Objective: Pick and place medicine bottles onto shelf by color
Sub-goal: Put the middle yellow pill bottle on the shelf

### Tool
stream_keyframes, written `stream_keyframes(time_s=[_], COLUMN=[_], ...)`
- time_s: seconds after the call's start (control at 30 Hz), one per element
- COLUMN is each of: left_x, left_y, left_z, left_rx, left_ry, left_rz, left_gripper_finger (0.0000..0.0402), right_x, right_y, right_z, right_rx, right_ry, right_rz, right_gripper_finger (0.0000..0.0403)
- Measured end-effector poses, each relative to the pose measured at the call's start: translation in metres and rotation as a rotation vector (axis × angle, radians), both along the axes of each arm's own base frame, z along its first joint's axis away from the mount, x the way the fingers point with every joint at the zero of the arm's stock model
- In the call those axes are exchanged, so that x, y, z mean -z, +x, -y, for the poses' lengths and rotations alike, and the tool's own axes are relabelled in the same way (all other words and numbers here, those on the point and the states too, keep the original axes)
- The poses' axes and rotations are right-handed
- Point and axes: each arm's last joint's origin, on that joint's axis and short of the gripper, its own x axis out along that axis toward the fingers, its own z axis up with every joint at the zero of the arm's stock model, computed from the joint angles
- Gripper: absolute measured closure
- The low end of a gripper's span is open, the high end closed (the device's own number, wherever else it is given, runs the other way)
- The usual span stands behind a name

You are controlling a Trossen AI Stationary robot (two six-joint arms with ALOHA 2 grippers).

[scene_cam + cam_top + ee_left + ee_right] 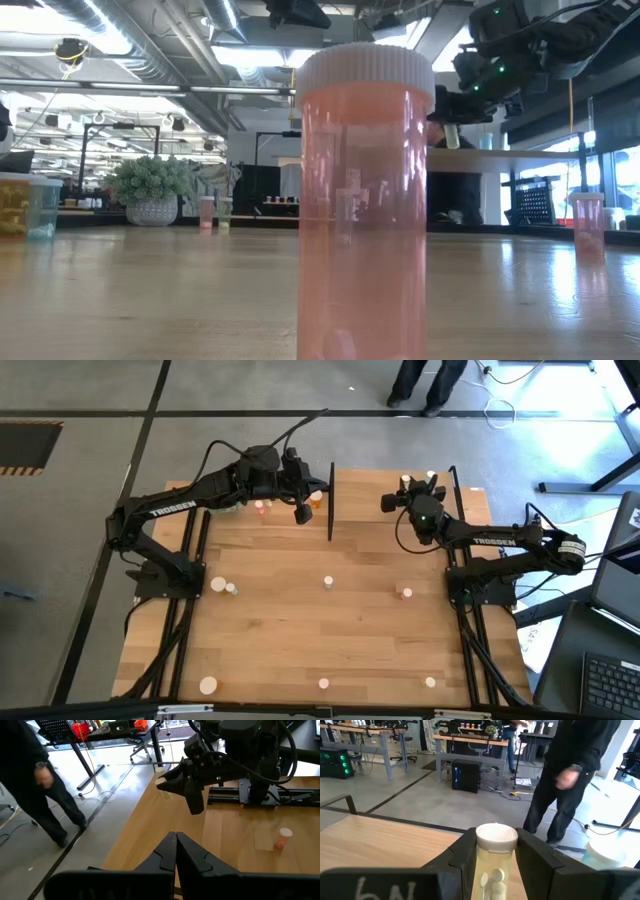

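Yellowish bottle (492, 865) base cut off betw right gripper (493, 851) fingers.

My worktop (330, 640) is pale wood, smooth with a soft sheen. The near bottle (363, 210) looks like translucent pink plastic, its white cap (364, 68) ribbed. My right tool (492, 857) has matt black fingers around a clear yellowish bottle (492, 870).
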Motion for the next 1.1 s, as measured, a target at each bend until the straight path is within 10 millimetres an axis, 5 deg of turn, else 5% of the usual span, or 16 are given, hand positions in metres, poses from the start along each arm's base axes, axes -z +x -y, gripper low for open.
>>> stream_keyframes(time_s=[1.1], left_x=[0.0000], left_y=[0.0000], left_z=[0.0000], left_rx=[0.000], left_ry=[0.000], left_rz=[0.000], left_gripper_finger=[0.0401], right_x=[0.0100], right_y=[0.0040], right_z=[0.0022], right_rx=[-0.005], right_ry=[0.024], right_rz=[-0.055], right_gripper_finger=[0.0279])
